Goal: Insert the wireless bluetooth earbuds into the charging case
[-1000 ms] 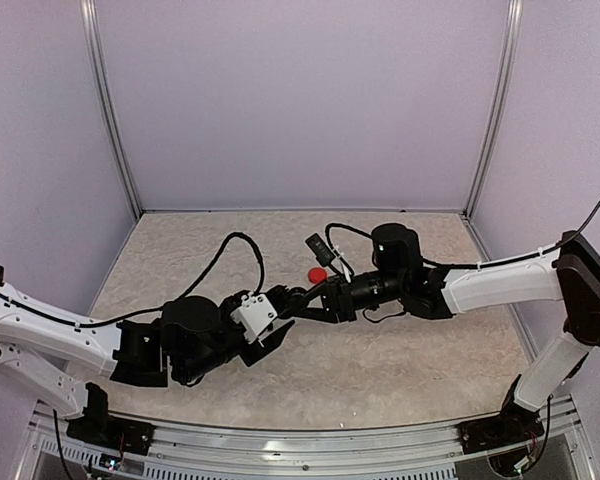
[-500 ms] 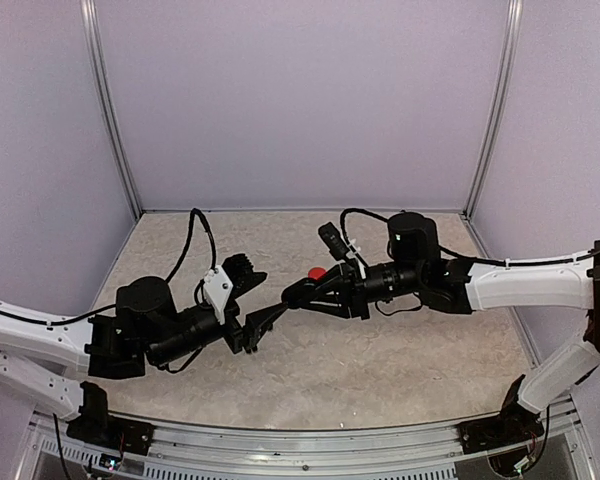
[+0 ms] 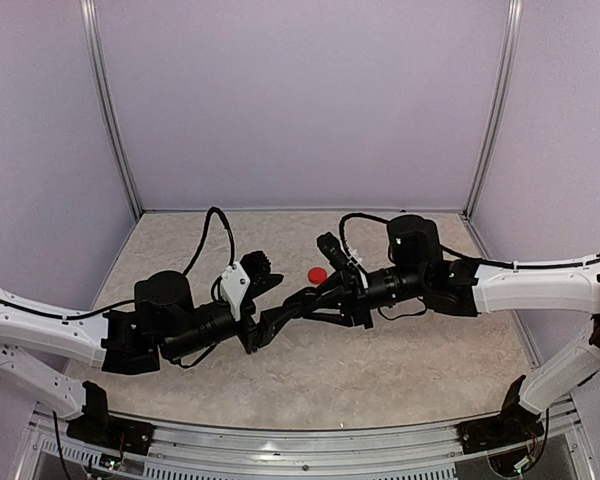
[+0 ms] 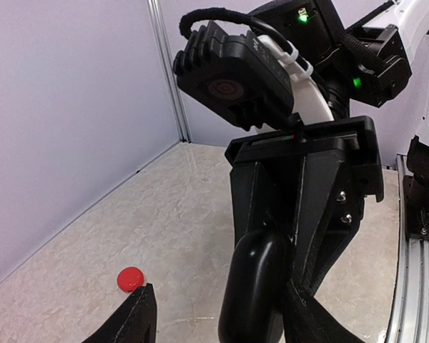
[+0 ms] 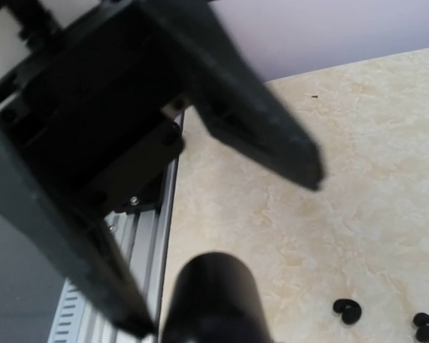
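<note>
My right gripper (image 3: 300,298) is shut on one end of a black pebble-like charging case (image 4: 254,286), holding it out above the table. The lid seems closed. My left gripper (image 3: 272,295) faces it, open, with one finger (image 4: 132,321) wide of the case and the other (image 4: 318,318) close beside it. In the right wrist view the case (image 5: 214,300) juts out at the bottom between the left gripper's two fingers. Two black earbuds (image 5: 347,311) (image 5: 427,326) lie on the table below. The arms hide them in the top view.
A small red round piece (image 3: 318,274) lies on the beige table just behind the grippers, also visible as the red piece (image 4: 131,279). I cannot tell whether it is a case or a bud. Purple walls enclose the table (image 3: 400,360), and a metal rail (image 5: 146,236) runs along its near edge.
The left gripper drew back to the left, turned and spread its jaws. It then came right again to straddle the held case. The right gripper shifted slightly right, still holding the case.
</note>
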{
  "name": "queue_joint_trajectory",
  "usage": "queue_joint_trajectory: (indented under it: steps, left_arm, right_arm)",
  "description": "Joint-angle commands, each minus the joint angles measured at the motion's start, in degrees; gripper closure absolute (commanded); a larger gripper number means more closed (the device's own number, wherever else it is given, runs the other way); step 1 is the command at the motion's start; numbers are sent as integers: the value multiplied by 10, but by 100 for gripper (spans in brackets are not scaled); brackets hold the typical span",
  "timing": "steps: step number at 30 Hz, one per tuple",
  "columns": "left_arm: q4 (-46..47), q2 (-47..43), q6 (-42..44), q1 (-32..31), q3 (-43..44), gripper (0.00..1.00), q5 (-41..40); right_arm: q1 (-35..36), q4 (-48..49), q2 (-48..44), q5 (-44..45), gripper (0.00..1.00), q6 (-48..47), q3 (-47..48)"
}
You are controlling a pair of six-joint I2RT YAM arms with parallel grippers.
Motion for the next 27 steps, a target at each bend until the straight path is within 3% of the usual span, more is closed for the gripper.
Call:
queue_joint_trajectory:
  steps: [1, 13, 20, 27]
  left_arm:
    - [11, 6, -10, 11, 20, 41, 4]
    - [12, -3, -13, 40, 20, 44, -5]
    - [2, -35, -1, 39, -8, 41, 147]
    - [-38, -7, -6, 38, 22, 41, 159]
  right_arm:
    - [10, -12, -25, 9, 90, -28, -12]
    - [15, -19, -36, 7, 94, -53, -26]
    - [14, -17, -35, 24, 95, -53, -29]
    - [15, -10, -35, 14, 95, -52, -25]
